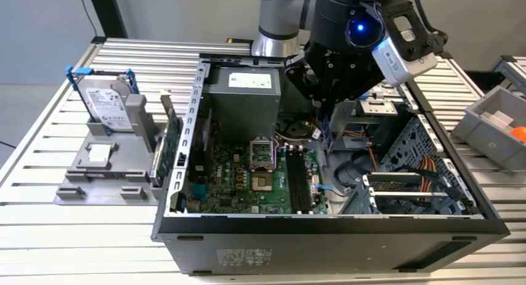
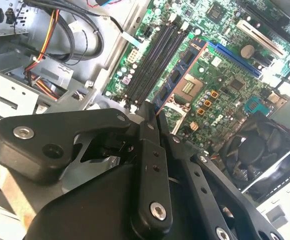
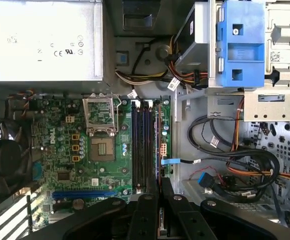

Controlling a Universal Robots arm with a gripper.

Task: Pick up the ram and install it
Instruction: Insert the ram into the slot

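Now gripper [image 2: 153, 113] pinching ram [image 2: 182, 75] above open case [image 1: 329, 232] on slatted metal table [image 1: 82, 236].

I see a slatted metal table [image 1: 66, 236] underneath, grey wall [image 1: 172, 14] at 12 o'clock, grey floor [image 1: 21, 112] at 9, grey bin [image 1: 485, 128] at 3.

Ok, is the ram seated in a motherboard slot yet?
No: in the second wrist view the ram sits clamped in the gripper, held off the board beside the empty memory slots.
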